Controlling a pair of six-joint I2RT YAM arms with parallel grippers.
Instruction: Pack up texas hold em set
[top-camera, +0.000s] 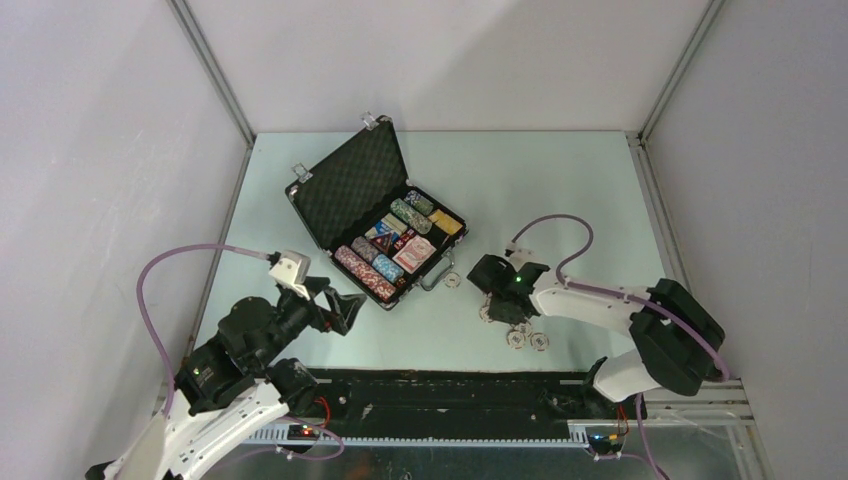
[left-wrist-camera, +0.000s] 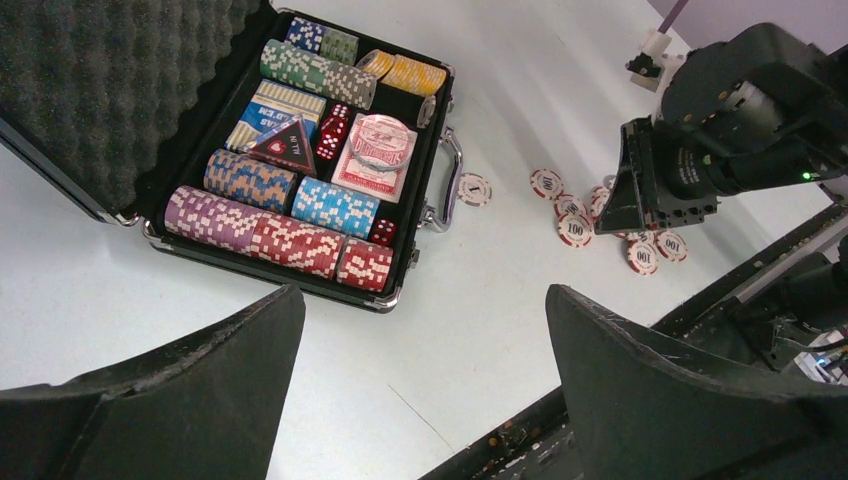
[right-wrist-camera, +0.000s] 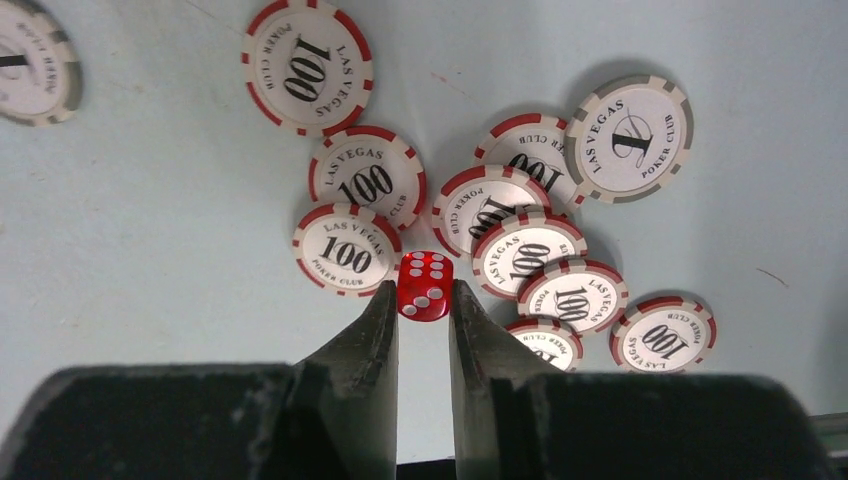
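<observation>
Tabletop (right-wrist-camera: 150, 300): chip (right-wrist-camera: 545, 345) half behind right pincer (right-wrist-camera: 424, 290)

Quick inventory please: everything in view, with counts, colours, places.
Case: one, black, open, left of table centre.
Chip rows: several, multicoloured, in case.
Card decks: two, red and blue, in case.
Packed dice: several, red, in case.
Loose 100 chips: about nine, red-and-white, right of case.
Loose 1 chips: two, grey-and-white, one apart nearer case.
Loose die: one, red, among loose chips.
Table: one, pale green.
Left hand: black, open, near case.
Right hand: black, apparently shut on loose die.
</observation>
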